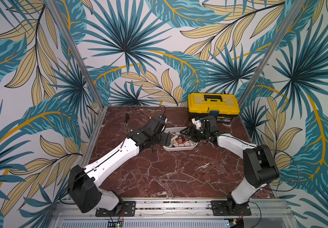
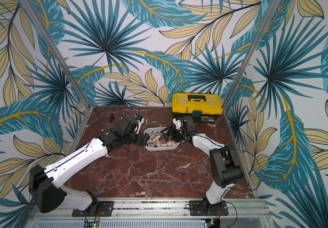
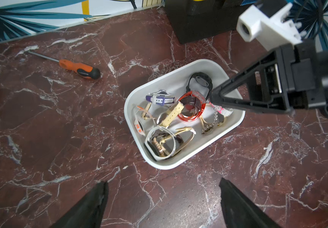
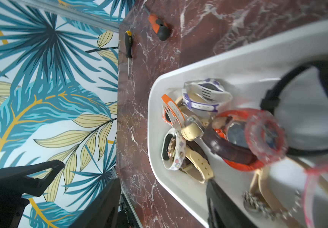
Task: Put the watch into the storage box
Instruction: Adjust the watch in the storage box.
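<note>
Status: box (image 3: 179, 79) near back edge of table (image 1: 159, 177), mid-width, so within reach of both arms. Packed with watches: red watch (image 3: 187, 118), black watch (image 3: 200, 80), purple watch (image 3: 160, 97), cream watch (image 3: 172, 114), several more. None seen loose on table, none in either pincer. Can't single out the target one, but by that evidence probably inside the box.

Spread wide and empty: left gripper (image 3: 163, 181), hovering over bare table just beside box's left end. Reads as still moving beside the drop zone.

Over box's right end: right gripper (image 4: 165, 180), jaws apart, seemingly one finger inside the box outline and one outside, pinching nothing visible. Tip close to red watch's strap, contact unclear. Red watch blurred in right wrist view.

In back right corner: toolbox (image 1: 213, 105). Toward back left corner: orange screwdriver (image 3: 79, 68), black screwdriver (image 4: 128, 44). Bystanders.

Next, presumably: back both arms off without snagging a strap.
</note>
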Robot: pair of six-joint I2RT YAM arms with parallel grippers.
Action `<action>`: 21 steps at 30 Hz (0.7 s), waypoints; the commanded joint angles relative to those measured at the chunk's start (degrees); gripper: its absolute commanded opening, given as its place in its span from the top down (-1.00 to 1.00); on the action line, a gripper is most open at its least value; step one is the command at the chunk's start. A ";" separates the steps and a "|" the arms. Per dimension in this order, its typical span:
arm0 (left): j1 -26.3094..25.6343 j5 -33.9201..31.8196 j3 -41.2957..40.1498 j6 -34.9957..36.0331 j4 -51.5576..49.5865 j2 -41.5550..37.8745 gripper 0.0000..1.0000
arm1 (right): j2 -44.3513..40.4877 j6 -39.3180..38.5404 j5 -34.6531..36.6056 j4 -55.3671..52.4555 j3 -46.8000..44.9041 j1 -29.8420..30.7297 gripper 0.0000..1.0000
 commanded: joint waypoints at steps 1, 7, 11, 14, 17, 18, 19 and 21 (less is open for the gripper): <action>1.27 -1.71 -5.79 -2.45 6.09 -5.10 -0.89 | 3.28 1.81 -1.50 3.16 2.35 0.52 -0.33; 2.90 -2.43 -9.10 -3.24 3.79 -9.61 -0.92 | 9.32 2.84 -0.01 3.66 5.91 0.87 -0.33; 3.17 -3.55 -10.04 -3.08 2.41 -11.31 -0.93 | 12.60 3.21 0.26 4.04 6.98 1.40 -0.33; 3.51 -4.34 -10.93 -3.15 1.83 -12.25 -0.93 | 14.36 3.15 -0.04 3.40 7.96 2.21 -0.33; 3.94 -4.75 -11.65 -3.25 1.45 -12.86 -0.93 | 14.80 2.25 -0.07 2.37 8.61 3.41 -0.34; 4.04 -4.71 -11.83 -3.42 1.26 -12.95 -0.93 | 14.80 1.94 0.08 1.88 8.54 3.76 -0.34; 4.13 -4.80 -11.93 -3.47 1.10 -12.97 -0.93 | 14.77 1.81 0.11 1.71 8.45 3.89 -0.35; 4.29 -4.83 -12.20 -3.75 0.99 -13.14 -0.94 | 14.55 1.60 0.41 1.78 7.68 3.90 -0.35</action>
